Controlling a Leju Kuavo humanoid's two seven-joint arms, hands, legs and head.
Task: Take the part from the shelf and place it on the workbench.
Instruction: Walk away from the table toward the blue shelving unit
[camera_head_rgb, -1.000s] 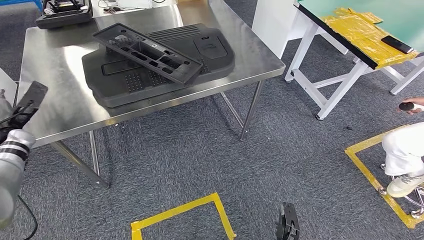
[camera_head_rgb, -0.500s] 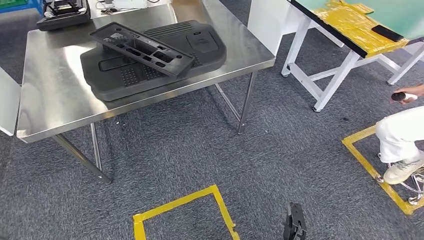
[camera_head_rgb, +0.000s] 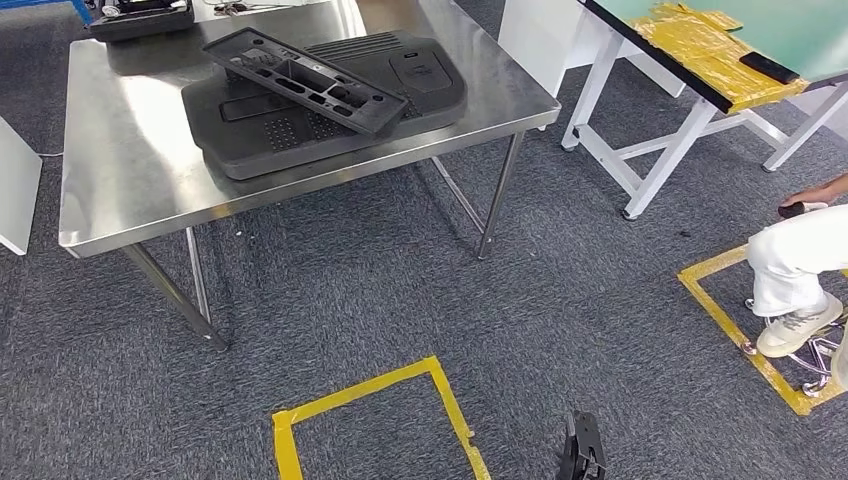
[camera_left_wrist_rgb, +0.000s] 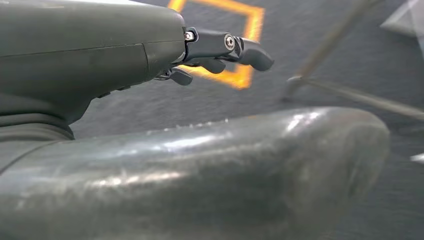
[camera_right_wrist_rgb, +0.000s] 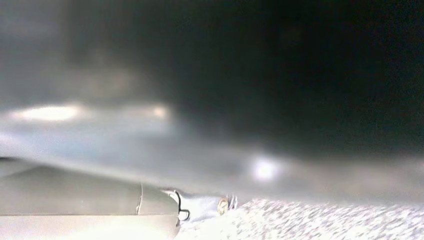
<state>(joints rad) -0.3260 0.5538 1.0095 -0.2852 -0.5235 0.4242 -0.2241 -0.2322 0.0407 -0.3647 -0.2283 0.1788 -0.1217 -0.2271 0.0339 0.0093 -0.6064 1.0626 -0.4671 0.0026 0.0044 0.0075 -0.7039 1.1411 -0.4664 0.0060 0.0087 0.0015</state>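
A long black frame part (camera_head_rgb: 305, 80) lies tilted on top of a large black moulded panel (camera_head_rgb: 330, 120) on the steel workbench (camera_head_rgb: 120, 190). My left hand (camera_left_wrist_rgb: 220, 50) hangs over the grey carpet beside a table leg, fingers stretched out and apart from the thick thumb, with nothing in them. My right hand (camera_head_rgb: 582, 450) is a dark shape low over the floor, well short of the workbench. In the right wrist view, blurred and mostly dark, a small part of my right hand (camera_right_wrist_rgb: 200, 205) is seen, and how its fingers stand is unclear.
A black case (camera_head_rgb: 140, 15) sits at the workbench's far corner. A green-topped white bench (camera_head_rgb: 640, 120) with yellow tape stands at the right. A person's leg (camera_head_rgb: 800, 265) is at the right edge. Yellow tape squares (camera_head_rgb: 375, 420) mark the carpet.
My left arm has dropped out of the head view, where it stood at the left edge a second ago. The head camera has shifted a little. The person's leg has shifted slightly.
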